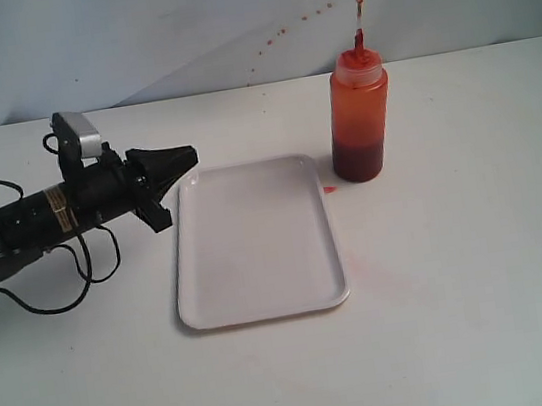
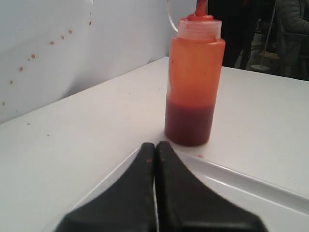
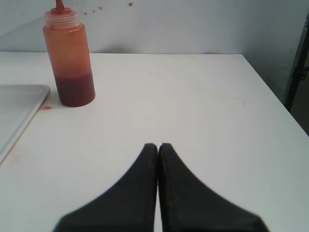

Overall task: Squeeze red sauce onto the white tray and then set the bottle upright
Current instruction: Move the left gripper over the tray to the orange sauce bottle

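The white desk (image 1: 465, 287) is filling the scene, its far edge meeting a pale wall (image 1: 126, 31) that is carrying a scatter of small red spots (image 1: 306, 18). The white tray (image 1: 267, 317) is lying flat at the middle of the desk, long sides running from the far edge toward the near edge. The left arm (image 1: 41, 217) is reaching in low from the left edge, and the left gripper (image 1: 189, 157) is pointing at the tray's far left corner with its jaws pressed together on nothing; it is not touching the rim. The bottle (image 1: 360, 120) is standing upright toward the far edge, right of the middle, just beside the tray's far right corner. The right gripper (image 3: 158, 146), jaws also together and holding nothing, is hovering over bare desk toward the right edge, well apart from the bottle. The red sauce (image 1: 359, 162) is sitting dark in the bottle's lower part. One small red drop (image 1: 330, 189) is lying on the desk between tray and bottle.
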